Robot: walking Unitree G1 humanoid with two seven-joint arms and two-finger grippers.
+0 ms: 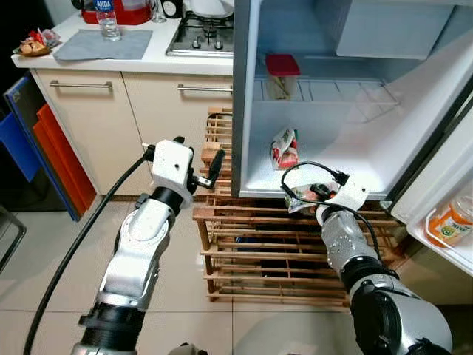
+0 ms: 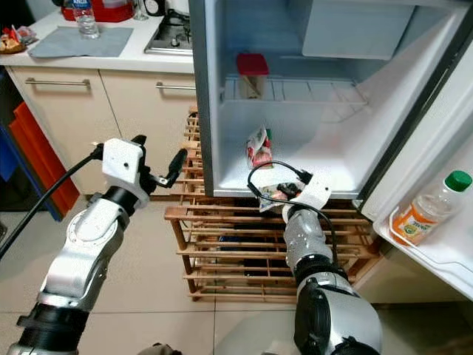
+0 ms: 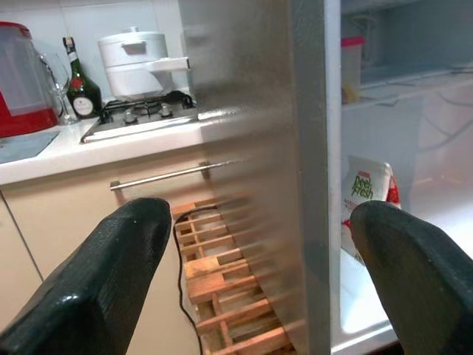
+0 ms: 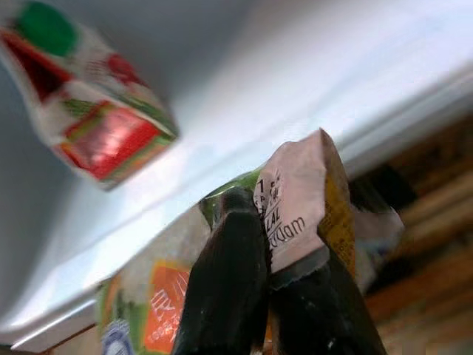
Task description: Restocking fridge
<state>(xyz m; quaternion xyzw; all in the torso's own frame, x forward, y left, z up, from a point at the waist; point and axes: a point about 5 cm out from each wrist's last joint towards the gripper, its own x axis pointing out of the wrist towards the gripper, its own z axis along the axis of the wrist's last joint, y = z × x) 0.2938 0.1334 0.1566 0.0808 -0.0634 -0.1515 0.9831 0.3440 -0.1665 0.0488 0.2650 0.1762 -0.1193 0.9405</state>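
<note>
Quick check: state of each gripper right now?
Left gripper: open, empty, beside the fridge wall.
Right gripper: shut on a food packet at the fridge's bottom edge.

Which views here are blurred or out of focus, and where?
Right wrist view: the carton in the fridge is smeared, while the packet pinched in the right pincer is sharper. Left wrist view: the left pincer's fingers are fairly sharp. Both eye views are sharp.

Home kitchen. Open fridge (image 1: 355, 140) is the landmark; left of it a white counter (image 1: 148, 59) with a gas hob (image 1: 201, 38) and a water bottle (image 1: 107, 21), cream cabinets (image 1: 111, 118) below the counter. Wooden rack (image 1: 259, 244) under the fridge, tile floor (image 1: 44, 274) left of it.
</note>
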